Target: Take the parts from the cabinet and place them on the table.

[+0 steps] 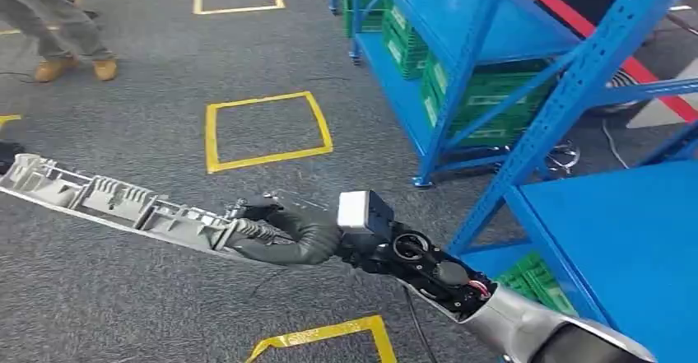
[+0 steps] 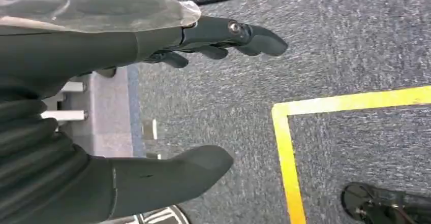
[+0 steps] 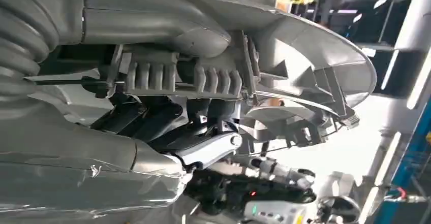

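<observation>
A long grey ribbed plastic part (image 1: 115,202) was seen in the head view, running from the left edge toward lower centre above the grey carpet (image 1: 123,297). It was gripped at its near end by the right hand (image 1: 276,231), fingers wrapped around it, so the rest stood out unsupported to the left. This hold was judged a carrying grip: the part was off the blue shelving (image 1: 461,67) at the upper right, and no table was visible, so placement was not yet done. Green crates (image 1: 486,104) remained on the shelves. A person's legs (image 1: 58,25) were noted at the upper left.

The right wrist view supplied what the head view lacked: dark fingers (image 3: 152,120) pressed against the ribbed part (image 3: 284,76), with the thumb across it.

In the left wrist view the left hand (image 2: 167,102) was shown with fingers and thumb apart, nothing held, above carpet and a yellow floor line (image 2: 287,163).
</observation>
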Motion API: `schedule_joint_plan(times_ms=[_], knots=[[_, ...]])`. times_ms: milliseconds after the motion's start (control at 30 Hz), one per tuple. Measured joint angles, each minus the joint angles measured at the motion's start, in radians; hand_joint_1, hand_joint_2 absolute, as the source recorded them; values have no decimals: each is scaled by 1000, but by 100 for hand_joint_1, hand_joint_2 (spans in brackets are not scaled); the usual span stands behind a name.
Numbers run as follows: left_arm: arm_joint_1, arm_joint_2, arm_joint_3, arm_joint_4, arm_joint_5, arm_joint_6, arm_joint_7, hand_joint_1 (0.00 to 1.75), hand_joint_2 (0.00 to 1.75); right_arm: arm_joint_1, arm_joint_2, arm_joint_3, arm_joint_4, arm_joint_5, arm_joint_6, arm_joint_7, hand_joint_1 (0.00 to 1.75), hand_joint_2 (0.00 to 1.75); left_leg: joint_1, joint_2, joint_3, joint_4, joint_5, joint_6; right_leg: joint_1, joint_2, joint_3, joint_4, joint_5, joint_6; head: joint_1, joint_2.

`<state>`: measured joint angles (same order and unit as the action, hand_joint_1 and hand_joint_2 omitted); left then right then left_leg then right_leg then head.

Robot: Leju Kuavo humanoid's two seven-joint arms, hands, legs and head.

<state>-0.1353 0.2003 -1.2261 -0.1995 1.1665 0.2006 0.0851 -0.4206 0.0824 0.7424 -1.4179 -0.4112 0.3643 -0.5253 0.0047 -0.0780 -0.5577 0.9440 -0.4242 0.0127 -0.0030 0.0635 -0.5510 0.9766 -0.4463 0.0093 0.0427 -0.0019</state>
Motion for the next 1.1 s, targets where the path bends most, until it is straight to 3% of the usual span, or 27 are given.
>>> schedule_joint_plan(times_ms=[33,67,133,167,200,233,300,333,367,400,433,467,500,533,633,667,700,733,800,833,867,900,933,1000,1033,1100], knots=[[-2,1,0,0,-1,-2,-4,0,175,-2,4,0,1,-2,3,0,175,175,-3,-6,-8,5,1,-5,-6,-3,4,-17,-1,1,-5,0],[-1,0,0,0,-2,-3,-11,0,175,-4,5,2,2,-3,9,2,175,175,3,-12,-12,2,4,-12,2,-6,2,-14,1,0,-7,0],[2,-2,0,0,-4,-5,-21,0,175,-12,11,2,6,-5,18,5,175,175,7,-26,-12,-4,8,-26,4,-19,4,-20,4,-11,-5,0],[3,-4,0,0,-4,-5,-21,0,175,-18,16,3,8,-5,21,9,175,175,11,-10,-15,8,0,-28,-5,-32,10,-32,10,-18,-5,0],[2,-8,0,0,-4,-5,-21,0,175,-22,18,4,10,-5,21,11,175,175,4,25,-30,35,-21,-32,-3,-37,12,-35,12,-20,-11,0],[0,-9,0,0,-4,-5,-21,0,175,-28,21,4,12,-5,22,12,175,175,5,51,-67,110,-64,-38,-3,-45,12,-36,13,-24,-24,0],[-1,-13,0,0,-4,-5,-18,0,175,-29,22,4,16,-5,23,17,175,175,8,67,-152,283,-135,-46,0,-63,11,-36,12,-24,-32,0],[0,-15,0,0,-4,-6,-17,0,175,-29,22,4,18,-5,23,20,175,175,9,68,-181,338,-150,-48,0,-71,10,-36,11,-26,-33,0],[1,-18,0,0,-6,-9,-16,0,175,-29,22,5,21,-5,23,23,175,175,10,69,-184,341,-139,-48,0,-78,10,-36,10,-26,-34,0],[2,-19,0,0,-7,-11,-16,0,175,-29,22,5,22,-5,23,25,175,175,11,69,-162,296,-109,-48,0,-83,10,-36,10,-25,-34,0],[3,-20,0,0,-8,-12,-16,0,175,-30,22,5,22,-5,23,27,175,175,11,72,-118,211,-66,-46,0,-87,11,-36,9,-23,-34,0],[3,-21,0,0,-11,-13,-17,0,175,-32,22,5,22,-5,21,29,175,175,11,79,-61,104,-22,-43,0,-91,12,-35,8,-21,-35,0],[2,-22,0,0,-13,-13,-19,0,175,-36,22,6,22,-5,20,32,175,175,10,100,-6,8,7,-39,1,-94,15,-35,6,-18,-36,0],[0,-23,0,0,-14,-13,-20,0,175,-38,22,6,22,-5,19,33,175,175,0,99,1,-9,0,-34,9,-96,12,-33,3,-13,-37,0],[2,-27,0,0,-18,-13,-24,0,175,-38,22,9,22,-3,10,38,175,175,-2,84,-5,-6,-1,-18,7,-103,16,-35,2,1,-31,0],[2,-27,0,0,-17,-13,-27,0,175,-39,22,9,22,-3,8,39,175,175,4,81,-2,-13,3,-10,9,-104,17,-31,-3,9,-30,0],[3,-31,0,0,-17,-13,-30,0,175,-38,22,9,21,-3,6,40,175,175,7,80,3,-15,5,-7,2,-92,13,-15,-18,13,-29,0],[2,-31,0,0,-17,-13,-32,0,175,-39,22,10,20,-3,5,41,175,175,7,77,4,-14,3,-3,3,-80,-9,37,-51,16,-26,0],[2,-32,0,0,-14,-12,-34,0,175,-36,22,10,21,-3,2,43,175,175,4,72,4,-14,2,2,3,-70,-99,225,-139,17,-16,0],[2,-32,0,0,-14,-12,-34,0,175,-33,22,10,21,-3,2,43,175,175,3,69,4,-13,1,4,3,-68,-141,309,-168,17,-12,0],[2,-32,0,0,-14,-12,-34,0,175,-30,22,10,21,-3,2,43,175,175,3,64,5,-13,0,5,3,-67,-162,344,-169,16,-9,0],[2,-33,0,0,-14,-12,-34,0,175,-28,22,10,21,-3,0,43,175,175,2,57,7,-12,-1,5,3,-67,-154,318,-141,13,-8,0],[2,-33,0,0,-14,-12,-34,0,175,-27,22,10,21,-3,0,43,175,175,2,50,10,-12,-2,5,3,-66,-122,249,-97,9,-5,0],[2,-36,0,0,-14,-12,-34,0,175,-28,22,10,21,-3,0,44,175,175,2,37,17,-10,-8,0,3,-53,-20,34,9,0,0,0],[2,-38,0,0,-14,-12,-34,0,175,-28,22,10,21,-3,0,44,175,175,1,34,16,-8,-9,-3,4,-31,3,-12,4,-3,-1,0],[1,-38,0,0,-14,-13,-34,0,175,-28,22,11,19,-3,1,44,175,175,0,29,8,-5,-8,-9,5,-37,0,-20,6,-3,-3,0]])
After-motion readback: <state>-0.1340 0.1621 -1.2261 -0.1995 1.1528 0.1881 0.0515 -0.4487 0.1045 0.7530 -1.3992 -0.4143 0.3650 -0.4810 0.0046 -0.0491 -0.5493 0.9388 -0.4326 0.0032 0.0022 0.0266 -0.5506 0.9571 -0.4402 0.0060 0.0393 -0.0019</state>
